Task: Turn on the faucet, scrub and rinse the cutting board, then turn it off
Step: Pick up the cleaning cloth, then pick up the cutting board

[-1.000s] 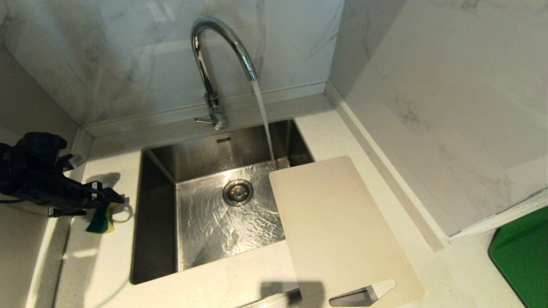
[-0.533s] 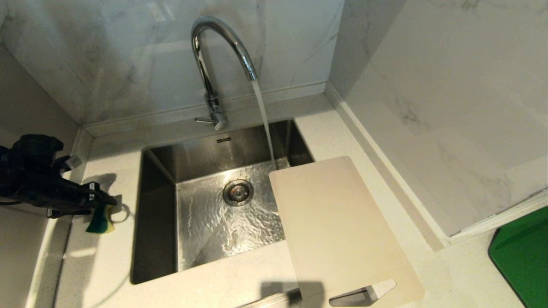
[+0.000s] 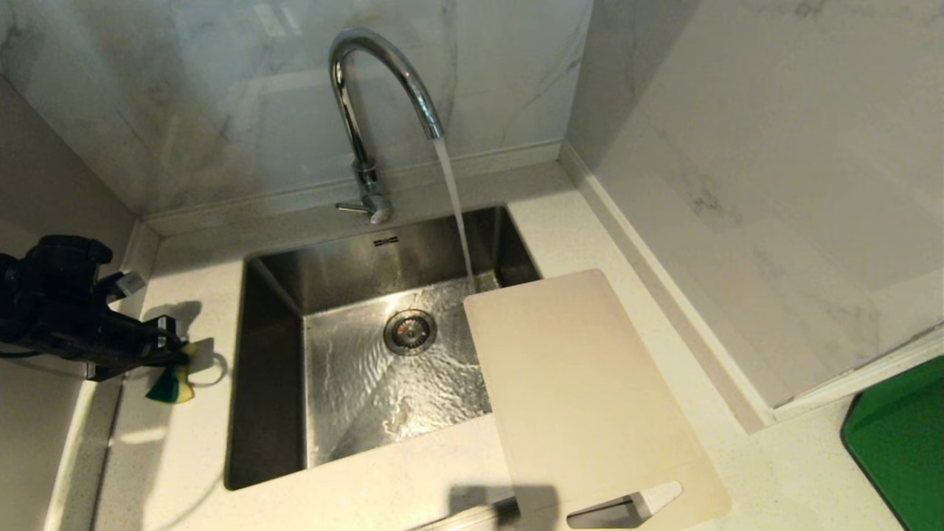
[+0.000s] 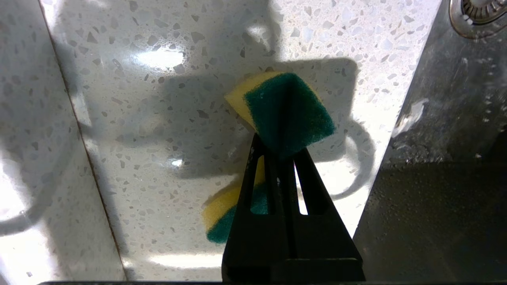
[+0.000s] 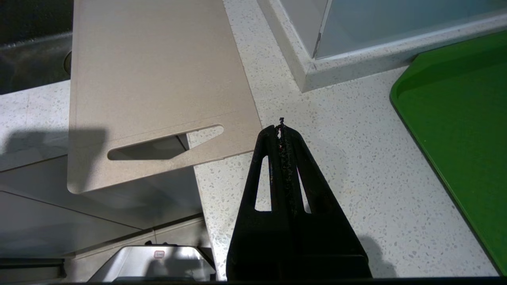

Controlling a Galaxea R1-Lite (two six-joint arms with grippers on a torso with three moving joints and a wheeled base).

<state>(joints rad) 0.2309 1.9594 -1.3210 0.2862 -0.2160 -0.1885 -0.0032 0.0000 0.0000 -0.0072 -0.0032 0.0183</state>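
The chrome faucet (image 3: 369, 110) runs; its stream falls into the steel sink (image 3: 273, 369), just beyond the far corner of the cream cutting board (image 3: 582, 398). The board lies on the counter right of the sink, one edge over the basin and its slotted end (image 5: 158, 146) past the counter's front edge. My left gripper (image 3: 177, 350) is shut on a yellow and green sponge (image 4: 285, 107), pinched and folded, on the counter left of the sink. My right gripper (image 5: 281, 126) is shut and empty, above the counter beside the board's handle end.
A green mat (image 3: 900, 435) lies at the right edge of the counter. Marble walls close the back and the right, with a corner ledge (image 3: 664, 280) next to the board. The sink's drain (image 3: 409, 332) sits under rippling water.
My left gripper has closed on the sponge, squeezing it narrower, and has drawn slightly back to the left. Water keeps running; the board and right arm have not moved.
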